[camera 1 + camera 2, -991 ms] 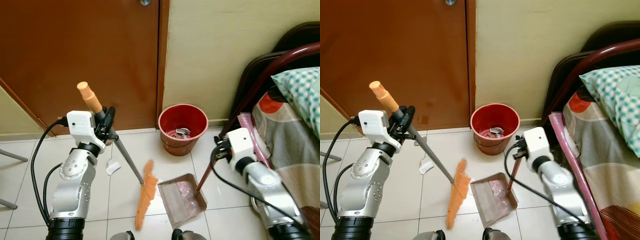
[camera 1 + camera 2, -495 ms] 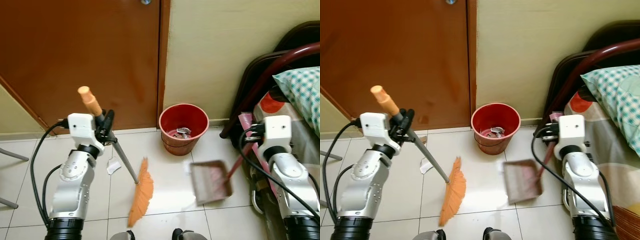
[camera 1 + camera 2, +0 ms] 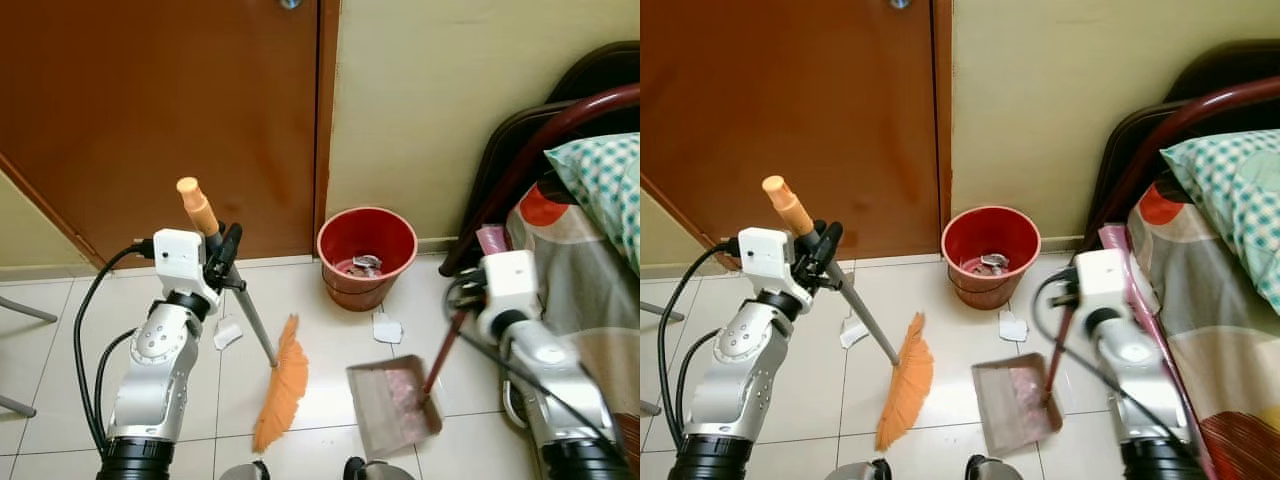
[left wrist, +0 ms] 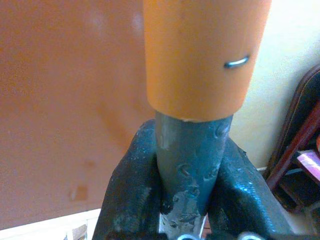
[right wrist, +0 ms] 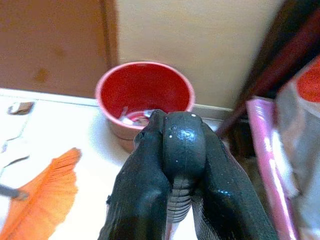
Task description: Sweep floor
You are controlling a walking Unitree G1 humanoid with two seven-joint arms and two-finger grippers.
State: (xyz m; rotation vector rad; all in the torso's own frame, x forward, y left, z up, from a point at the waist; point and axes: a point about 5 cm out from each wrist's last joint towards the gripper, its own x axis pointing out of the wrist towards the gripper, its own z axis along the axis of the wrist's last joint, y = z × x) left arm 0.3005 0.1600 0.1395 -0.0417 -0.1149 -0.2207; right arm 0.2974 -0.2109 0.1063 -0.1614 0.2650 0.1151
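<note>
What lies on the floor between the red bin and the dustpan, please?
In the left eye view, a white paper scrap lies on the tiles between the red bin and the dustpan.

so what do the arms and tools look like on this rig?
Both arms are silver metal segments with black joint rings and a boxy white wrist housing. Loose black cables loop alongside each. The left tool and right tool each have two long, glossy black rubbery fingers.

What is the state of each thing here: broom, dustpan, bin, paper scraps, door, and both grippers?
Broom: tilted, bristles on floor.
Dustpan: on floor, pink debris inside.
Red bin: upright, litter inside.
Paper scraps: lying on tiles.
Door: closed.
Left gripper: shut on broom handle.
Right gripper: shut on dustpan handle.
</note>
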